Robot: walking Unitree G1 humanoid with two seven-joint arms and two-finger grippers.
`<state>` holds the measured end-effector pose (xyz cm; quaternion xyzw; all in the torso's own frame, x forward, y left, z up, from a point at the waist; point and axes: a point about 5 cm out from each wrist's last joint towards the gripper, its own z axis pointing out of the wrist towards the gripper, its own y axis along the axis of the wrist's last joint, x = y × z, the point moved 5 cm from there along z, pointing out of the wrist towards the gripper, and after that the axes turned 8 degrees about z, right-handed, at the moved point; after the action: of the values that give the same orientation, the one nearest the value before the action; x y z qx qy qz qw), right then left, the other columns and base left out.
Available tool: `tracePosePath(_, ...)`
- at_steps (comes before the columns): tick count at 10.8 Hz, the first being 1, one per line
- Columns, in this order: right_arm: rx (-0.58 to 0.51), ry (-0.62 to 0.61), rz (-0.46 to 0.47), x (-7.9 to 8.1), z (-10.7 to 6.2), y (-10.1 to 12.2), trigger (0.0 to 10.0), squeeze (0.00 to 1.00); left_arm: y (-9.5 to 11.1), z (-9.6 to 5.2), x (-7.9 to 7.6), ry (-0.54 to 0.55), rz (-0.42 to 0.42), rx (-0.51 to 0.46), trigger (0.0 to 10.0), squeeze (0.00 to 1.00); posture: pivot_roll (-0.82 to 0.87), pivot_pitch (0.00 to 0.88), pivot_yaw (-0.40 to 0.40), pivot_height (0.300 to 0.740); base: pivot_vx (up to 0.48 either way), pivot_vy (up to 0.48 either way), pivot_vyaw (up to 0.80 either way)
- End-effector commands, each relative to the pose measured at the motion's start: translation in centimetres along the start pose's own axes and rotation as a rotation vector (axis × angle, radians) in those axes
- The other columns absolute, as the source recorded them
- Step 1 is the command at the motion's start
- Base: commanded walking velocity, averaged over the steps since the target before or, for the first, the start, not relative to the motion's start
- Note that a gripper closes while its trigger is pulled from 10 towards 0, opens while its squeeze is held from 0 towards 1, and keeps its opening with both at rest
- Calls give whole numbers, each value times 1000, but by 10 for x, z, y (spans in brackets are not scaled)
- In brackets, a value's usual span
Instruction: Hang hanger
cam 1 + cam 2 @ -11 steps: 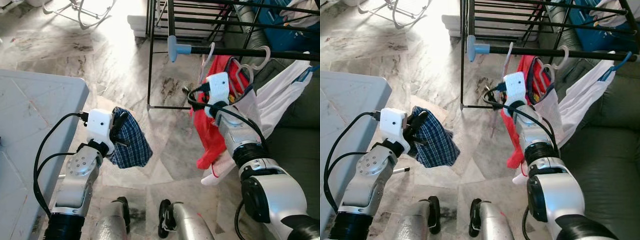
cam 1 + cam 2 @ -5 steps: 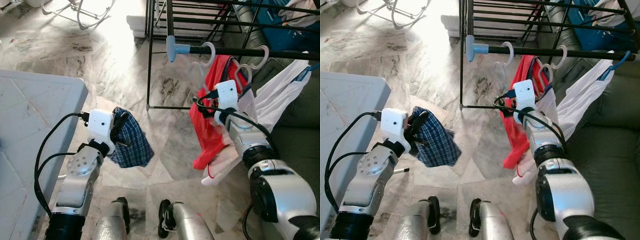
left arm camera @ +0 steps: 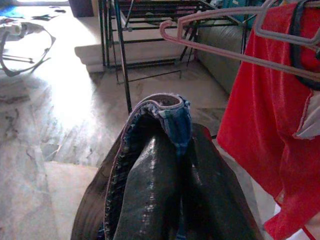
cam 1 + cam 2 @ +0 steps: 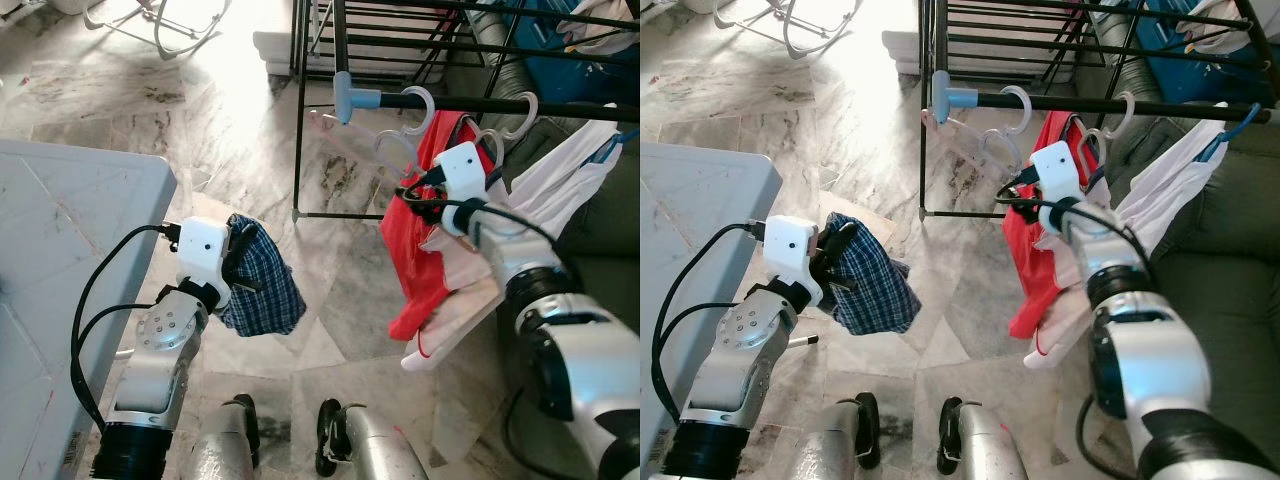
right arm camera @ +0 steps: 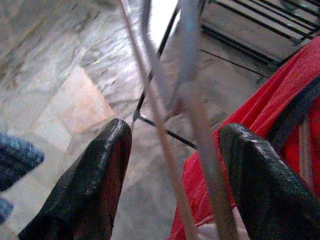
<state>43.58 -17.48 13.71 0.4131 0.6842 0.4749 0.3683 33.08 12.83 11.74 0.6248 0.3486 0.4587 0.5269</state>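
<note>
A pale pink hanger (image 4: pixel 355 135) hangs by its hook (image 4: pixel 418 98) on the black rail (image 4: pixel 480 102) of the drying rack, swung out to the left. Just below the rail, in front of a red garment (image 4: pixel 415 250), my right gripper (image 4: pixel 410 197) is open. The hanger's wires (image 5: pixel 165 145) pass between its spread fingers (image 5: pixel 95 185) in the right wrist view. My left gripper (image 4: pixel 238 262) is low beside the table, shut on a blue plaid cloth (image 4: pixel 262 285) that drapes down from it.
A grey table (image 4: pixel 60 250) stands at my left. More hangers carry a white garment (image 4: pixel 560 190) further right along the rail. A dark sofa (image 4: pixel 1230 300) is at the right. The rack's black frame (image 4: pixel 300 110) stands on marble floor.
The hanger's hook went over the rail and the hanger has swung out to the left. My right gripper has shifted right. The left arm has stayed put.
</note>
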Motion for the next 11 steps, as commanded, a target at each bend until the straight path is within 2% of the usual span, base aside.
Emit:
tracePosePath(1,33,21,-27,-4,-3,-2,0,0,-3,0,-5,-11,2,9,10000,0,93,165,-132,740,0,0,0)
tracePosePath(4,90,63,-79,-6,-6,-7,0,0,-3,1,-6,-17,5,9,10000,0,92,164,-131,740,0,0,0)
tracePosePath(7,99,65,-111,-7,-5,-2,0,0,-3,1,-6,-18,6,10,10000,0,95,164,-135,740,0,0,0)
tracePosePath(11,84,27,-92,-12,-5,4,0,0,-4,2,-8,-24,10,12,10000,0,95,162,-132,740,0,0,0)
